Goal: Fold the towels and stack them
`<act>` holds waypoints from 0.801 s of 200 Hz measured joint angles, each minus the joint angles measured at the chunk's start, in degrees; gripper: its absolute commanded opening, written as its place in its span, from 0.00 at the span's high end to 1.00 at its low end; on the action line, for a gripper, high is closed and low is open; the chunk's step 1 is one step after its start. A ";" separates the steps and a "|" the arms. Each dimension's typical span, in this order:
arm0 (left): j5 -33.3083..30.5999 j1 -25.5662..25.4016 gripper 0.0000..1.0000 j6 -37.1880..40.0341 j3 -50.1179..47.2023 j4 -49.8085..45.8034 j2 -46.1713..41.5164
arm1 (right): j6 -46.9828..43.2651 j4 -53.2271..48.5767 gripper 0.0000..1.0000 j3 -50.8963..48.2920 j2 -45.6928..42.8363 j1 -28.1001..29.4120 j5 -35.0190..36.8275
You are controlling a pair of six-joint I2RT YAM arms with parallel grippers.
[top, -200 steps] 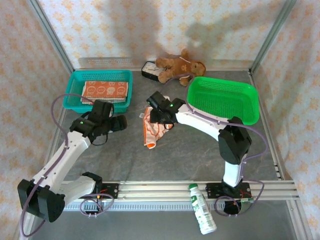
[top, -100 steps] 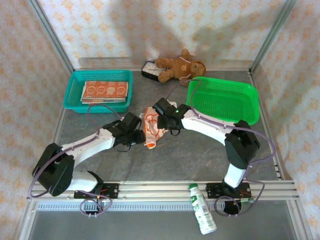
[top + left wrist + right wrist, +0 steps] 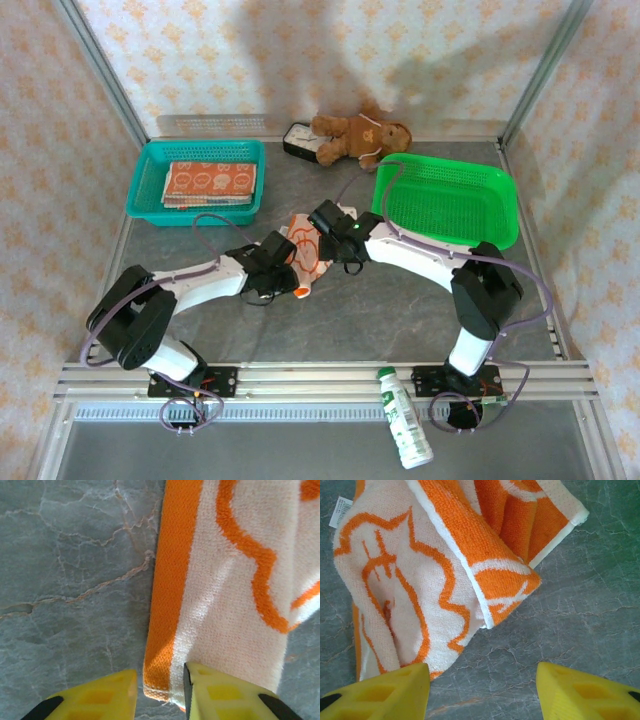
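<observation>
Where the crumpled orange-and-white terry towel (image 3: 308, 262) lies on the grey marbled tabletop (image 3: 380, 310), between the teal plastic basket (image 3: 142, 195) and the green plastic basket (image 3: 450, 200), my left claw (image 3: 160, 680) straddles its orange hem; I cannot tell whether the hem is pinched. My right claw (image 3: 482, 672) hangs partly open above the towel's folded corner. Folded orange towels (image 3: 210, 183) lie stacked in the teal basket.

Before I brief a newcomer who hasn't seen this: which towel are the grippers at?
On the grey table, between the teal basket and the green basket, lies one orange-and-white towel. Unlike the folded towels stacked in the teal basket, it is crumpled.
</observation>
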 measured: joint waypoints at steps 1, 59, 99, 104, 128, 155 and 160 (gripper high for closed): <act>-0.02 0.00 0.71 0.00 0.00 0.02 0.04 | 0.00 0.00 0.42 -0.02 0.00 0.00 0.00; -3.19 -0.66 0.83 0.68 -0.20 -0.68 1.51 | -0.02 0.09 0.42 -0.48 -0.87 -0.17 0.00; -9.16 -0.74 1.00 3.13 -0.37 -5.27 -0.04 | -0.04 0.17 0.42 -0.48 -1.01 -0.37 -0.02; -10.23 -0.74 1.00 3.37 -0.39 -6.29 -0.42 | -0.09 0.17 0.42 -0.48 -1.01 -0.37 -0.04; -14.51 -0.74 1.00 4.98 -0.44 -11.34 -2.51 | -0.52 0.17 0.42 -0.39 -1.01 -0.37 -0.24; -18.80 -0.74 1.00 8.26 -0.44 -15.45 -6.32 | -1.84 0.02 0.42 2.10 0.00 -0.39 -1.09; -19.41 -0.74 1.00 9.20 -0.44 -15.96 -6.82 | -2.34 0.04 0.42 3.58 0.85 -0.39 -1.49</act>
